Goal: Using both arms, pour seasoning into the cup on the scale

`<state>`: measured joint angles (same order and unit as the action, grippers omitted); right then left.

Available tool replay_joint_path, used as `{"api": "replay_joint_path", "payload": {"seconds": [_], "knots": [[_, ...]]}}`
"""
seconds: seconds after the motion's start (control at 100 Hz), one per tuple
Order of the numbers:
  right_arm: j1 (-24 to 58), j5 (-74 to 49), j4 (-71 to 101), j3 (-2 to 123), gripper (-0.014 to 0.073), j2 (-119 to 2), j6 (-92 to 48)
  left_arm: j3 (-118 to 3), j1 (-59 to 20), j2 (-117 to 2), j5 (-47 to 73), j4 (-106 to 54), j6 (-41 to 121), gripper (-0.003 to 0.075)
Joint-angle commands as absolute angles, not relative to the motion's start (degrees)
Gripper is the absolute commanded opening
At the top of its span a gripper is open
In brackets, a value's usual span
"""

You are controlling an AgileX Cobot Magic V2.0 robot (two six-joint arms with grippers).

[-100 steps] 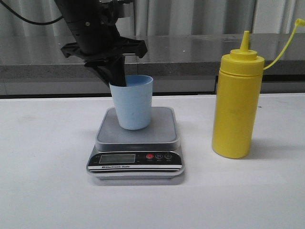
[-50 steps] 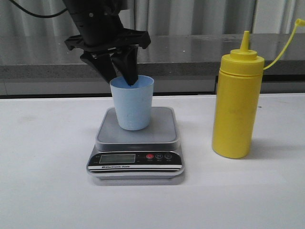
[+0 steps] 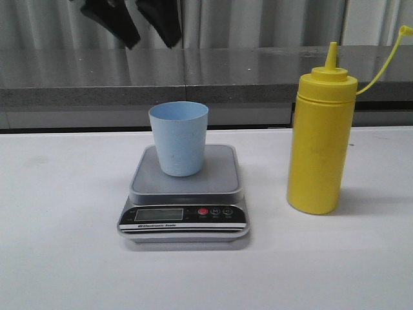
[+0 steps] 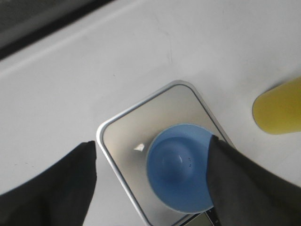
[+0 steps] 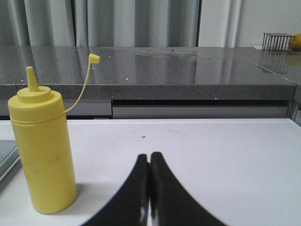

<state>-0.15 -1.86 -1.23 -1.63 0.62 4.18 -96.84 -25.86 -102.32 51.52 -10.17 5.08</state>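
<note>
The light blue cup [image 3: 179, 137] stands upright on the grey platform of the scale [image 3: 187, 186], empty inside in the left wrist view [image 4: 181, 165]. The yellow seasoning bottle [image 3: 321, 141] stands upright on the white table to the right of the scale, its cap hanging on its strap; it also shows in the right wrist view [image 5: 41, 145]. My left gripper [image 3: 147, 24] is open and empty, high above the cup at the top edge of the front view. My right gripper [image 5: 149, 157] is shut and empty, high over the table to the right of the bottle.
A grey stone counter [image 3: 258, 71] runs behind the white table [image 3: 64, 213]. A wire basket [image 5: 277, 41] sits on the counter at far right. The scale's corner [image 5: 7, 155] shows beside the bottle in the right wrist view.
My left gripper has let go of the cup and risen straight up, from the cup's rim to the top edge of the view. The cup, the scale and the bottle have stayed put.
</note>
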Motion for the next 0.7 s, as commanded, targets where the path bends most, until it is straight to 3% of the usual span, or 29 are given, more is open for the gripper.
{"api": "replay_joint_path", "payload": {"seconds": [0.0,0.4,0.69], "knots": [[-0.50,2.63,-1.38,-1.61,-0.0067,1.52,3.95,-94.81,-23.83,-95.16,46.54,-10.09,5.10,0.0478],[-0.50,2.63,-1.38,-1.61,-0.0067,1.52,3.95,-63.77,-10.98,-67.30,25.98,-10.38,5.10,0.0478],[-0.50,2.63,-1.38,-1.61,-0.0067,1.52,3.95,-41.83,-7.08,-45.49,15.88,-10.27,5.10,0.0477]]}}
